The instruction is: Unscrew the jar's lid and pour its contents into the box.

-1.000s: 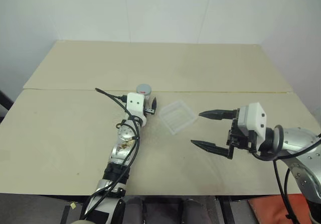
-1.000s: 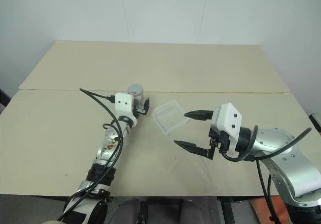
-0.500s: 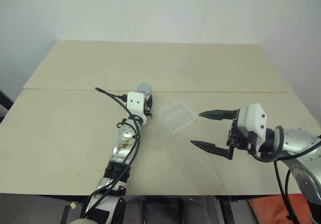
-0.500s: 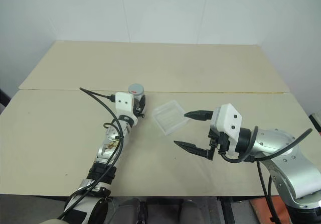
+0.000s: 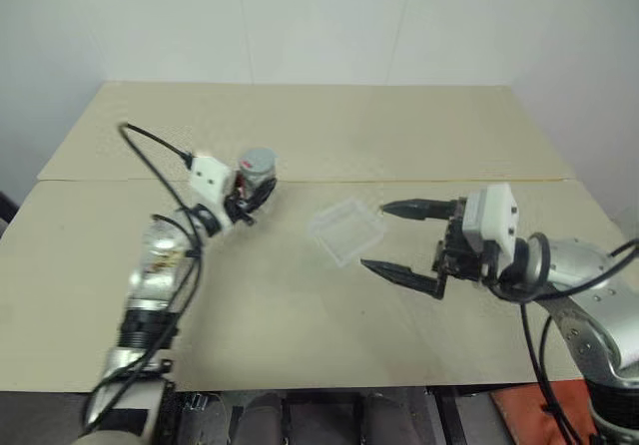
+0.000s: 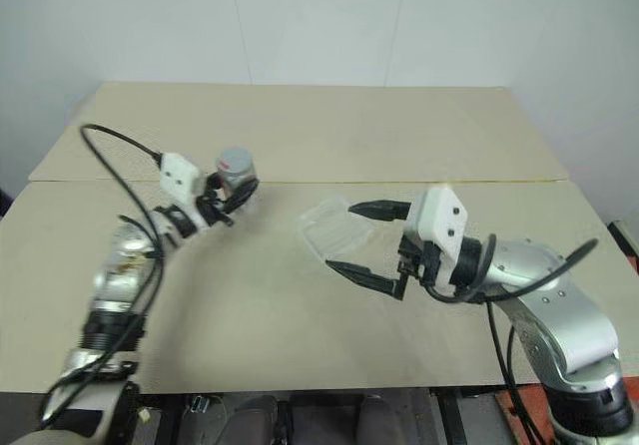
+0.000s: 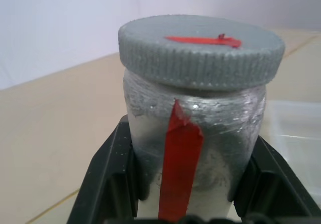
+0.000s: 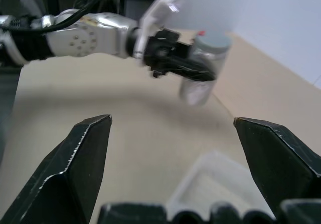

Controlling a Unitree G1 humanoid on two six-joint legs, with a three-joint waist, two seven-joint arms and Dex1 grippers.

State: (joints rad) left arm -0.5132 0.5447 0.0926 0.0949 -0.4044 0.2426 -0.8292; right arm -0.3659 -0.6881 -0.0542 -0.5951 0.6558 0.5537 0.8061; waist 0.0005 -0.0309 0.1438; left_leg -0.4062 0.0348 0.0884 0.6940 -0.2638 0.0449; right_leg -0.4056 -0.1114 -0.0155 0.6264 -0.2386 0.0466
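While the left gripper (image 5: 252, 192) is clamped on the jar (image 5: 260, 173), it holds it upright and, as far as I can tell, lifted off the table (image 5: 300, 315), over the seam toward the left edge. The lid (image 7: 200, 48) sits screwed on, red mark up. Just right of the clear box (image 5: 344, 230) near the table's middle, the right gripper (image 5: 391, 237) hangs with its fingers spread wide, empty.

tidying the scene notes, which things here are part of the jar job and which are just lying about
Part of the job:
- jar, held in the left gripper
- lid, on the jar
- box, on the table
- right gripper, open beside the box

Lying about:
- nothing else on the table
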